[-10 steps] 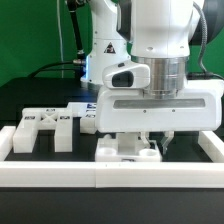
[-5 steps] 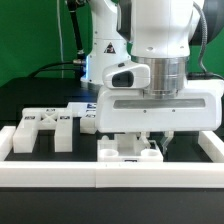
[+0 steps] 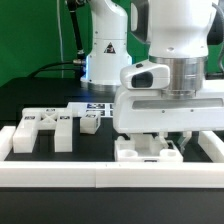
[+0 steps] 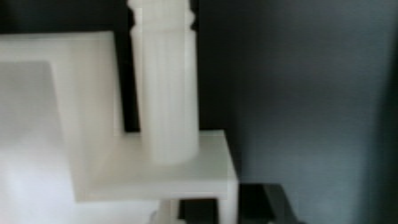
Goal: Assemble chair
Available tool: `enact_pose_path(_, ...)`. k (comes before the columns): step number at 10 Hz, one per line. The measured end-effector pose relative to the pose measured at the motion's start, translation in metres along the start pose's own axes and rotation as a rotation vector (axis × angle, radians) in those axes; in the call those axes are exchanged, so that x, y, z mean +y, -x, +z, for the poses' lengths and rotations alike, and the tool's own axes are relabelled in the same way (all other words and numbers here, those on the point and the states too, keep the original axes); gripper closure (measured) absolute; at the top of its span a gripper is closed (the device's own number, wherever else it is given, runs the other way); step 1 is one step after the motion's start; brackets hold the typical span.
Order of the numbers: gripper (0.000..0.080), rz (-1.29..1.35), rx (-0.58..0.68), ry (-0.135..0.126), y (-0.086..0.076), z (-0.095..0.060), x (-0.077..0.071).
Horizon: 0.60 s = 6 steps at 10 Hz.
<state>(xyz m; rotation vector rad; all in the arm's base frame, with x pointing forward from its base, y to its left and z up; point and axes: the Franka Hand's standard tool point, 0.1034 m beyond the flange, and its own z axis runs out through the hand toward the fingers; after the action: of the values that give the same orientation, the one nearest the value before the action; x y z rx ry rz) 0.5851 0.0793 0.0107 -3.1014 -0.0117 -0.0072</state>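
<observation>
We are watching the robot's white two-finger gripper (image 3: 167, 140) hanging low over the chunky matte white chair assembly (image 3: 138, 150), just behind the long white border rail (image 3: 60, 172). Its jaws are sitting together (whether they are pinching anything is hidden). More white tagged chair blocks (image 3: 45, 128) are lying well apart, toward the exterior view's left.

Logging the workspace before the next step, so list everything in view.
Large chair piece: one, white, exterior view's right, near the front.
Tagged chair block: one, white with black tags, exterior view's left.
Small chair piece: one, white, between those two.
Post: one, white, upright on a white block, wrist view.
Marker board: one, white with black tags, flat behind the pieces.
Rail: one, white, along the table's front and side.
Table: one, black.
Arm: one, white, rear.
Hand: one, white, shut, low over the large chair piece.
</observation>
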Motion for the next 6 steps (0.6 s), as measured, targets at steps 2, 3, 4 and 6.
enact_pose_path(2,0.0765,-0.010,-0.002,-0.002,-0.002,0.000,-0.016)
enact_pose_path(3,0.0765,-0.021,0.002,-0.003,-0.006,0.000,-0.024)
enact_pose_path(4,0.0765,-0.029,0.006,-0.004,-0.009,-0.001,-0.030)
enact_pose_path(6,0.0765,-0.044,0.009,-0.006,-0.012,-0.004,-0.039)
